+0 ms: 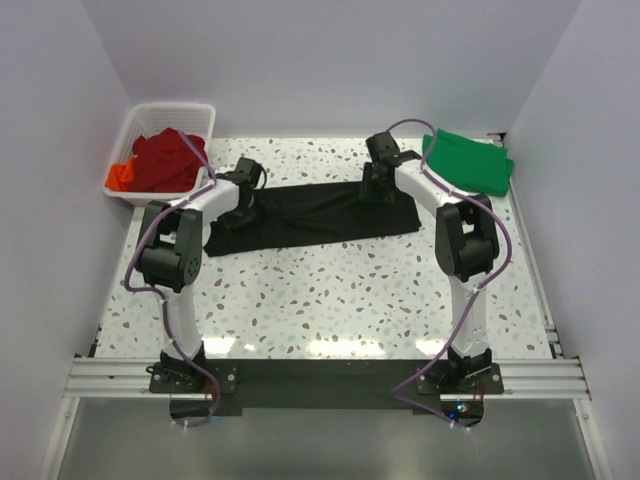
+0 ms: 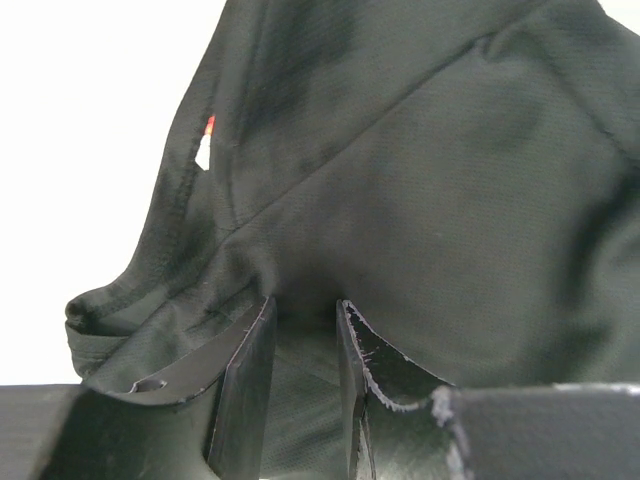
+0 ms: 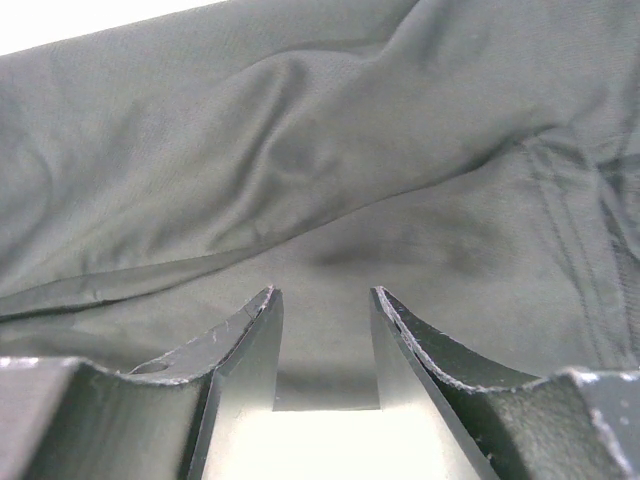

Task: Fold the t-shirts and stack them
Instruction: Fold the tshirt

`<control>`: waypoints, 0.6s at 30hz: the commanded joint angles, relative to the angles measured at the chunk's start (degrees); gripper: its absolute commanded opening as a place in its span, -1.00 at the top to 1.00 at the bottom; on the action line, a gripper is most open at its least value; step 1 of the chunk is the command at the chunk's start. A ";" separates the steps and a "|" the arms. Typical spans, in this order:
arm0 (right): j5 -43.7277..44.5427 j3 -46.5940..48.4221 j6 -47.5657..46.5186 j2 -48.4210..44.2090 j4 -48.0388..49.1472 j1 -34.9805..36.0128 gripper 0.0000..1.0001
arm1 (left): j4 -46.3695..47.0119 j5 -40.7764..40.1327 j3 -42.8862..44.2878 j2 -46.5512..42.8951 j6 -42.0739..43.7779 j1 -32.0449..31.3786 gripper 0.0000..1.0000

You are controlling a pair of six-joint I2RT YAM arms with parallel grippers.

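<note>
Left gripper [image 2: 305, 390]: jaws part-closed, narrow gap, black shirt [image 2: 420, 200] bunched between the fingers [image 2: 245, 390]; looked pinched, fabric rising up and away from the tips. Small white tag [image 2: 204, 152] with a red mark showed on the shirt's left fold.

Right gripper [image 3: 325, 350]: jaws apart, somewhat wider gap, pale table visible low between them; black cloth lay across the tips. Could not tell whether it gripped the cloth or only stood over it.

Top view: both grippers down on the black shirt [image 1: 310, 215], left gripper [image 1: 241, 200] near its left end, right gripper [image 1: 376, 185] at its upper right edge. Shirt lay as a long band across the table [image 1: 330, 300], mid-back.

Green shirt [image 1: 468, 162] folded at back right. Red shirt [image 1: 165, 160] and orange shirt [image 1: 119, 177] heaped in the basket [image 1: 190, 110], back left.
</note>
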 commanded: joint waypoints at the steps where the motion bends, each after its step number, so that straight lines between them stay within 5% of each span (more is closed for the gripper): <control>1: 3.00 5.19 -1.25 0.92 -3.04 0.14 0.10 | 3.15 1.94 0.84 -3.82 2.57 0.46 0.29; 18: 6.08 14.79 -3.19 8.31 -5.33 -0.83 0.04 | 6.74 7.65 8.32 -2.60 8.28 0.46 0.28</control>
